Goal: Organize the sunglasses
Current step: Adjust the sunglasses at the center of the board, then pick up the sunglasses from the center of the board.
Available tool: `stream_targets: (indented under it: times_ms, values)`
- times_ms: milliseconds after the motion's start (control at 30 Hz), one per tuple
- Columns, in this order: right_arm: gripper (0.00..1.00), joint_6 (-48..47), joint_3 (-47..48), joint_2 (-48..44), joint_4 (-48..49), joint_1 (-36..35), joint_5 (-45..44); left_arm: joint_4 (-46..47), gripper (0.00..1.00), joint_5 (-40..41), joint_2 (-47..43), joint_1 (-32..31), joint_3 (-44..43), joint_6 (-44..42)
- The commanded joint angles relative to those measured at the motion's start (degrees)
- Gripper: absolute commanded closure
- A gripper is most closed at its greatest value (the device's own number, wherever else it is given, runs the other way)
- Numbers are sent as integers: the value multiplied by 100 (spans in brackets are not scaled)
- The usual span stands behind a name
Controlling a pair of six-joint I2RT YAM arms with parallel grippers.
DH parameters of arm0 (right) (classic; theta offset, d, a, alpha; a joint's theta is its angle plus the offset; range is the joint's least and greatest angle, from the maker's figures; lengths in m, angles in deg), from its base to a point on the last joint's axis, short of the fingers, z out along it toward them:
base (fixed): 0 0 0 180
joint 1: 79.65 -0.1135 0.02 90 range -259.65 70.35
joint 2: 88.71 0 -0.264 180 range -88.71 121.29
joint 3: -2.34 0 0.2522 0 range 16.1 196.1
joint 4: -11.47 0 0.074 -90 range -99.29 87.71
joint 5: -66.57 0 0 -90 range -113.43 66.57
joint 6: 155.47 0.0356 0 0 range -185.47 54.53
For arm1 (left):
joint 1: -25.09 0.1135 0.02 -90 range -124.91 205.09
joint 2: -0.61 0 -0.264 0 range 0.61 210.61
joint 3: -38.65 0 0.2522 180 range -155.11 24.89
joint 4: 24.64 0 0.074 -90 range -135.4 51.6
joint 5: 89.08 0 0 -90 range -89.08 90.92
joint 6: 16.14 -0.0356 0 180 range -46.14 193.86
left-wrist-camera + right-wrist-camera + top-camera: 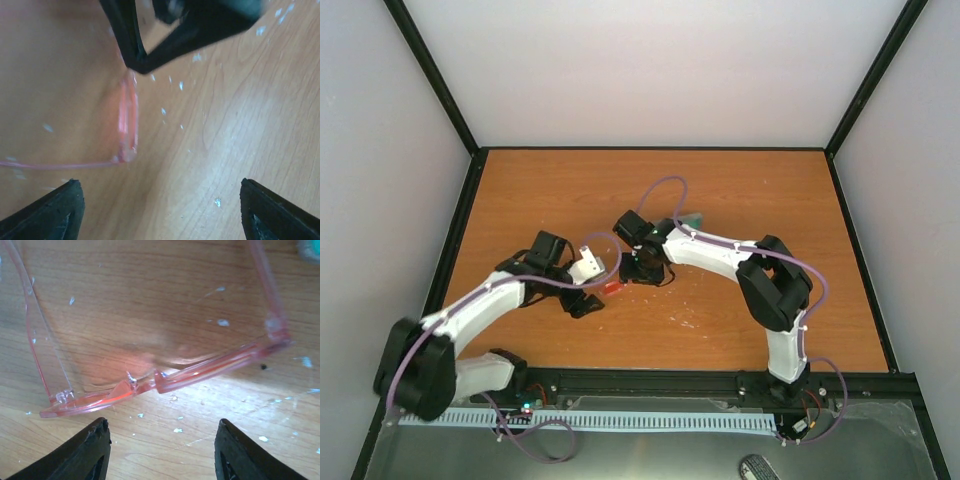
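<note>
Closest in the right wrist view are the two black fingers [85, 455] of the right end effector [160, 450]. They stand apart at the bottom edge with bare wood between them and nothing clamped. Just beyond their tips lie the sunglasses [210, 370]: the red-orange front bar runs across the view, and a translucent temple arm reaches away from it on each side. The lenses tint the wood grain pink.

In the left wrist view the left end effector [160, 210] is also spread wide, one fingertip in each bottom corner and only the desk [740, 190] between them. The glasses lie ahead of it and to the left. A dark finger of the other arm comes down from the top of that view to the far end of the frame. The blur does not show whether it touches.

From above, the glasses show as a small red spot near the middle of the orange-brown desk, between the two end effectors, which point towards each other from left and right. White specks [222, 322] dot the wood around them. A small teal-green thing [692, 218], possibly part of a case, shows just beyond the right arm, mostly hidden by it. Purple cables [665, 185] loop over both white arms.
</note>
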Motion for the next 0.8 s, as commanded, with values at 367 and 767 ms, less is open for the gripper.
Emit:
stream_targets:
  times_ms: [367, 767]
  values:
    - [42, 1467, 761, 424, -246, 120, 153, 523, 37, 658, -2065, 696, 199, -365]
    - [41, 2034, 548, 418, -330, 106, 427, 882, 36, 659, -2224, 1382, 411, -495]
